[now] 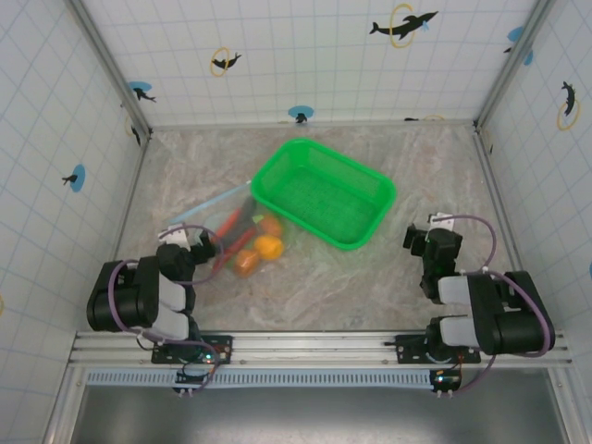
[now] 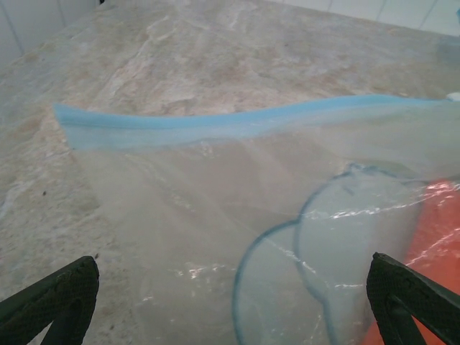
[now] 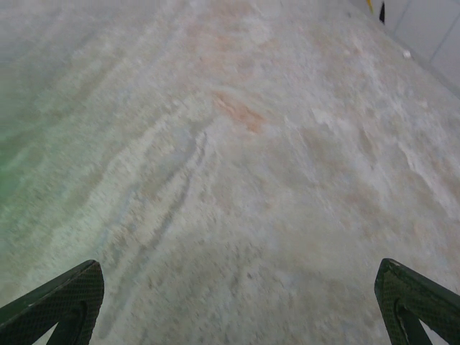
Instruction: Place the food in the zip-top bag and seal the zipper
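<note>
The zip-top bag (image 1: 225, 225) lies flat on the table, left of centre. Its pale blue zipper (image 1: 208, 203) runs along the far left edge. The food shows through the plastic at the bag's right end: a yellow-orange round fruit (image 1: 269, 246), a brownish-orange oval (image 1: 245, 262), a red chili (image 1: 232, 241) and a carrot (image 1: 269, 225). My left gripper (image 1: 202, 243) stands open at the bag's near left corner. In the left wrist view the zipper (image 2: 237, 122) crosses ahead as one flat band, and the bag (image 2: 201, 237) lies between my fingertips (image 2: 68, 287). My right gripper (image 1: 427, 235) is open over bare table.
A green mesh basket (image 1: 368, 215) stands empty at the back centre, touching the bag's far right side. Tiled walls close in the table on three sides. Bare marble-patterned table (image 3: 244, 180) lies under the right gripper (image 3: 241, 287).
</note>
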